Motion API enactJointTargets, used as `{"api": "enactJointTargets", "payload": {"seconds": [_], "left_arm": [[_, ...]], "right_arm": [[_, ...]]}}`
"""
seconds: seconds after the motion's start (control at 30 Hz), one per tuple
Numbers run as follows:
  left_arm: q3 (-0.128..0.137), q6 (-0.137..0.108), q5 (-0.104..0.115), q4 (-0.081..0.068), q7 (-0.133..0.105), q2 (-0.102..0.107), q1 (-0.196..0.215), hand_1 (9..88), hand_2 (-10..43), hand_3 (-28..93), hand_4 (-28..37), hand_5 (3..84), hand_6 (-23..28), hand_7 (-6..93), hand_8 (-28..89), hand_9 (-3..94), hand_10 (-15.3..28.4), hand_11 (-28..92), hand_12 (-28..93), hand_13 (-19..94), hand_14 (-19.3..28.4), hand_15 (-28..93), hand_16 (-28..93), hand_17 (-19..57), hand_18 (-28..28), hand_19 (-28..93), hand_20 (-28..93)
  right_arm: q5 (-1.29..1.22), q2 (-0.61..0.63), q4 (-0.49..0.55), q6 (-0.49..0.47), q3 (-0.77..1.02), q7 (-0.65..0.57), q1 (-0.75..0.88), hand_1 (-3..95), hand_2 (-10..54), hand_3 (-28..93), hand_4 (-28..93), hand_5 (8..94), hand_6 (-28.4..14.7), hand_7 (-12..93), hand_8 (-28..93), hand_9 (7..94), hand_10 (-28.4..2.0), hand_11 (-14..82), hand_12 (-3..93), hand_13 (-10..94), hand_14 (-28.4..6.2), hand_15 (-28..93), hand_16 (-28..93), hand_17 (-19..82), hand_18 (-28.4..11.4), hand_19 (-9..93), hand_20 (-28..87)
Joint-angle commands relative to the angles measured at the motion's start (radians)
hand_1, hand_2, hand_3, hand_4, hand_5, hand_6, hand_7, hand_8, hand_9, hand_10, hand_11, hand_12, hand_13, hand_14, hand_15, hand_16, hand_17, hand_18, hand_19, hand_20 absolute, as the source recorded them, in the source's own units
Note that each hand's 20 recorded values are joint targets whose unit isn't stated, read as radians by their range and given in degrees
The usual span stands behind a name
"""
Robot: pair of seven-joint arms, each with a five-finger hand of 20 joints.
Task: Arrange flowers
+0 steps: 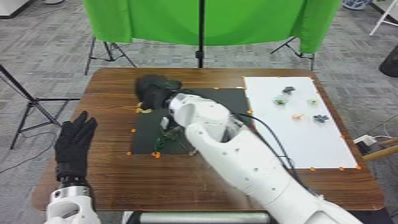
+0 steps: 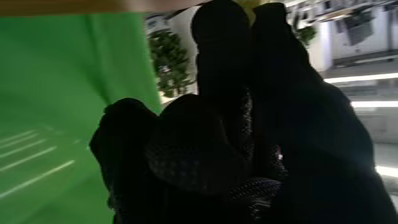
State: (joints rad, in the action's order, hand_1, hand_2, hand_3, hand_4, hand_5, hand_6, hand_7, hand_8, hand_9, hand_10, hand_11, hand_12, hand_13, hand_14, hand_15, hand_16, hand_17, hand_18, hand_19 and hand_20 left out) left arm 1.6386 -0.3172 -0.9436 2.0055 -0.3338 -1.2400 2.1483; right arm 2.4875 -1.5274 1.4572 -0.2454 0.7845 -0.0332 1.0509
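Observation:
My right hand [image 1: 156,89] is over the far left part of the black mat [image 1: 213,142], its fingertips pinching a small yellow flower [image 1: 142,107]. In the right wrist view the yellow flower [image 2: 247,6] sits between the tips of the right hand [image 2: 222,65]. Green stems [image 1: 163,142] stand or lie on the mat, partly behind the right arm; their lower ends are hard to make out. Several small flower heads, among them a green one [image 1: 280,101], an orange one [image 1: 298,116] and a grey-blue one [image 1: 321,118], lie on the white sheet [image 1: 306,147]. My left hand [image 1: 75,142] is open with straight fingers.
The right arm crosses the table [image 1: 115,175] diagonally, with a black cable alongside. Small orange tabs mark the edges of mat and sheet. Beyond the far edge, a green cloth [image 1: 160,22] hangs on stands. A dark tripod [image 1: 34,102] stands on the left.

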Motion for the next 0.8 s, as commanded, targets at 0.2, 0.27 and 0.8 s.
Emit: {"api": "enactJointTargets", "payload": {"seconds": [0.2,0.27,0.8], "left_arm": [[-0.015,0.019,0.002,-0.002,0.010,0.005,-0.005,12.3,10.2,67,-28.3,40.8,6.7,4.0,-7,42.8,12.5,8,7,32,11.2,9,-3,9.5,9.2,2,19],[-0.016,0.024,-0.001,-0.002,0.014,0.004,-0.005,12.4,10.2,67,-28.3,40.9,6.7,4.0,-7,42.9,12.5,8,7,32,11.2,9,-3,9.5,9.2,2,19],[-0.012,0.028,-0.003,-0.002,0.023,0.008,-0.004,11.9,9.0,67,-28.3,40.9,6.2,3.9,-7,43.3,12.4,9,8,33,11.9,10,-2,9.4,9.4,2,19]], "right_arm": [[0.173,-0.064,-0.085,-0.046,0.006,0.058,0.044,64.7,-9.5,51,-14,72.3,0.3,30,12,92.6,-8.0,16.3,45.8,92,-0.8,64,33,69,-10.2,93,63],[0.193,-0.062,-0.092,-0.051,0.014,0.062,0.051,64.2,-9.5,51,-14,72.2,0.4,29,12,92.6,-8.2,16.4,45.6,92,-0.8,64,33,69,-10.2,93,63],[0.193,-0.020,-0.071,-0.124,0.014,0.053,0.060,60.2,-9.5,49,-12,68.3,1.2,25,7,89.3,-10.3,25.4,38.3,91,-1.4,64,33,68,-10.8,93,63]]}}
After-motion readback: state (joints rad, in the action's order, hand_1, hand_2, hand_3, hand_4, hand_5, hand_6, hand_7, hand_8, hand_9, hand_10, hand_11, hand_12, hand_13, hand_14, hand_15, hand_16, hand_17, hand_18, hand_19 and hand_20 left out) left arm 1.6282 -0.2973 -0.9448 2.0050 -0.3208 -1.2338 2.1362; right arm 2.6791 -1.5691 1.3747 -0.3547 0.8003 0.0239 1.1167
